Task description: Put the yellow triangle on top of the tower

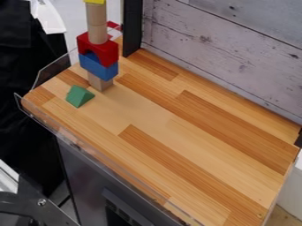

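Note:
A tower of blocks stands at the table's back left corner. From the bottom it has a plain wooden block (100, 82), a blue arch block (99, 67), a red arch block (98, 47) and a tall light wooden column (96, 24). On the column's top, cut by the upper edge of the view, sits a yellow piece (95, 1); its full shape cannot be told. The tower looks upright.
A green triangular block (80, 96) lies just in front of the tower's base. The wooden table (177, 132) has a clear low rim along its left and front edges. A whitewashed plank wall (236, 57) and a black post (132, 26) stand behind.

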`<action>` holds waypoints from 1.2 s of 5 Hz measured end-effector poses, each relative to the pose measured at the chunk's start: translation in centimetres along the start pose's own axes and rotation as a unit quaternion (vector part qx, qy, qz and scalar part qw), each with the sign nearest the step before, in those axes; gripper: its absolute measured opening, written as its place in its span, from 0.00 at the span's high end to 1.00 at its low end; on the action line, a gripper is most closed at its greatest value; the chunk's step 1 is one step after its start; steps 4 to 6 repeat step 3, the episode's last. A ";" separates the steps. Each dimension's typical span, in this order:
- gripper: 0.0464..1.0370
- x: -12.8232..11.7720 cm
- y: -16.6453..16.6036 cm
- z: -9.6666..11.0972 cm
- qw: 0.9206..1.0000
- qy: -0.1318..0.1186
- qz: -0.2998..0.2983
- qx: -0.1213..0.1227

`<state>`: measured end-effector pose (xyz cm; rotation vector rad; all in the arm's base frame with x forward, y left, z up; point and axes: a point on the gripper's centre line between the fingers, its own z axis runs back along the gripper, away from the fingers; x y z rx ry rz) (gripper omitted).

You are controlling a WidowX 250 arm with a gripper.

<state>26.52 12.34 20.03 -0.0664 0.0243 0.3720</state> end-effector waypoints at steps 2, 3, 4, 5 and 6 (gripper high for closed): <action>0.04 -4.6 -1.1 -1.9 0.998 0.027 -0.014 0.049; 0.04 -5.4 -1.0 -3.8 0.998 0.048 -0.012 0.050; 0.04 -5.4 -1.0 -3.8 0.998 0.048 -0.012 0.050; 0.04 -5.4 -1.0 -3.8 0.998 0.048 -0.012 0.050; 0.04 -5.4 -1.0 -3.8 0.998 0.048 -0.012 0.050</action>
